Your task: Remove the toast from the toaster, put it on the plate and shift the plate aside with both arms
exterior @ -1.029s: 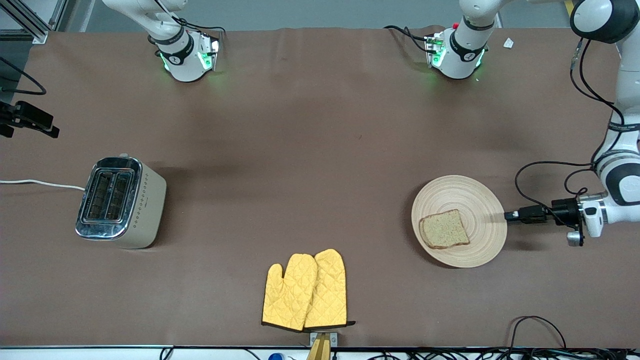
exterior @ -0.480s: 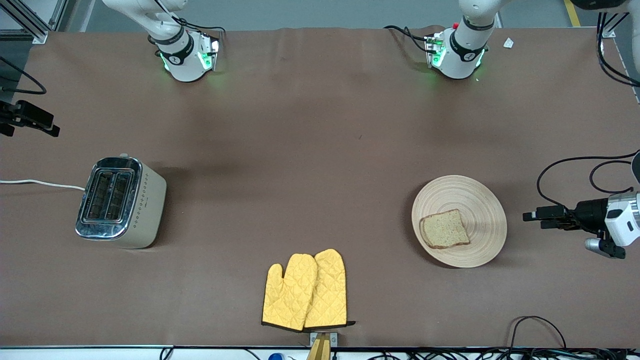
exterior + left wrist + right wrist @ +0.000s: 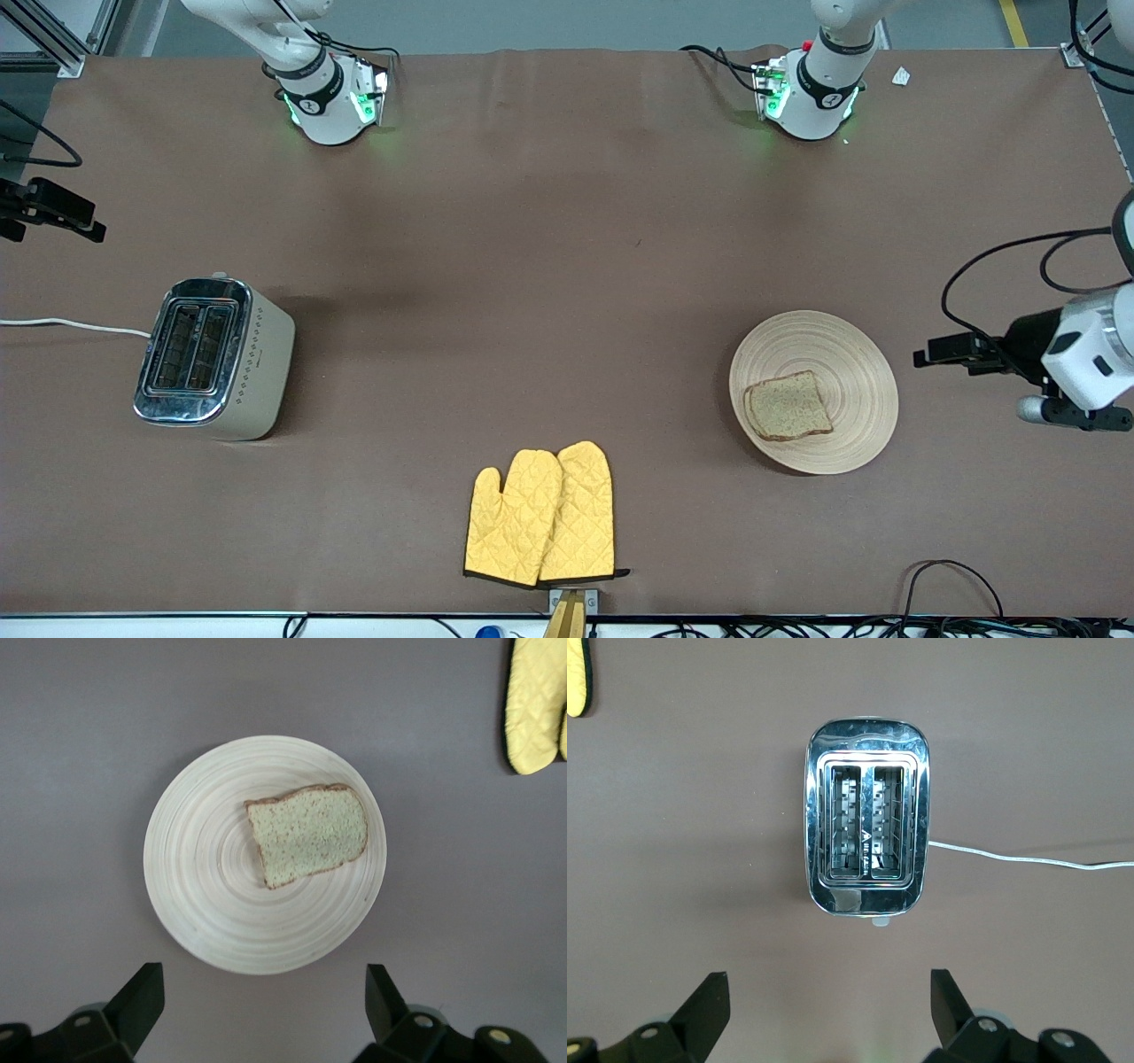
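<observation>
Backing off the plate point(image 3: 813, 392) rim, the left gripper point(image 3: 921, 356) now hangs at the frame's right edge, jaws wide and empty. Toast point(image 3: 788, 406) lies on it, the toaster point(image 3: 213, 357) slots empty: seemingly done. The right wrist view shows the right gripper point(image 3: 824, 1010), spread wide, holding nothing.

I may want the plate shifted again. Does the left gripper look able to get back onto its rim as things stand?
Probably yes. The left gripper is open beside the plate, toward the left arm's end of the table, with nothing between them. The toast lies away from that rim.
</observation>
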{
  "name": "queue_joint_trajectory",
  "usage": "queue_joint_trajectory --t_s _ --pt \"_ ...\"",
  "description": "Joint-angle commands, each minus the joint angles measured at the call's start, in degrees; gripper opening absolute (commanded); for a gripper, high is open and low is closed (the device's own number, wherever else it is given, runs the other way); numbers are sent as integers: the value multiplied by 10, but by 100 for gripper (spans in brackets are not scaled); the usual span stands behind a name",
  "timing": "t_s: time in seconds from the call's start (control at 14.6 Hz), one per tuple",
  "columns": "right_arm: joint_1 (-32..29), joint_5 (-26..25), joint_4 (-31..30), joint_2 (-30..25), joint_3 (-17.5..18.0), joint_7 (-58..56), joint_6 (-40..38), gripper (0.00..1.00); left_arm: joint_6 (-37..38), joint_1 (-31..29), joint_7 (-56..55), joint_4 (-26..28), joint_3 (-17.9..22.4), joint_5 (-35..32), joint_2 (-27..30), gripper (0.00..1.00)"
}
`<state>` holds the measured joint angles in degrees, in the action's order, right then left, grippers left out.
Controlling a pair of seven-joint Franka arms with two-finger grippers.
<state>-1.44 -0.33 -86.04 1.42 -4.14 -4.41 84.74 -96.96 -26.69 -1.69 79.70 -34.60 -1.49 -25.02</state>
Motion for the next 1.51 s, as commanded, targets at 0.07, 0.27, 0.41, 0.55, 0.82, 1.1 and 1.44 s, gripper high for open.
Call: queue_joint_trajectory --t_s 0.07,0.27,0.41,0.55,0.82,1.1,1.44 --pt "-8 -5 -11 -12 6 -8 0 100 31 60 -32 19 27 -43 81 100" --pt "-8 -5 -11 -12 6 -8 0 100 58 160 -25 19 135 -42 136 100" --pt "-8 -5 -11 -12 6 -8 0 100 64 219 -24 25 199 -36 168 100" --pt "-8 -5 -11 -12 5 -8 0 100 84 241 -23 58 225 -33 212 100" --pt "-8 -5 -11 -12 5 -8 0 100 108 289 -24 117 278 -10 278 100" --pt "-11 -4 -11 -12 5 -8 5 100 149 283 -25 108 274 5 284 100" --pt "-13 7 -33 -25 5 -7 38 100 151 281 -25 81 278 1 275 100"
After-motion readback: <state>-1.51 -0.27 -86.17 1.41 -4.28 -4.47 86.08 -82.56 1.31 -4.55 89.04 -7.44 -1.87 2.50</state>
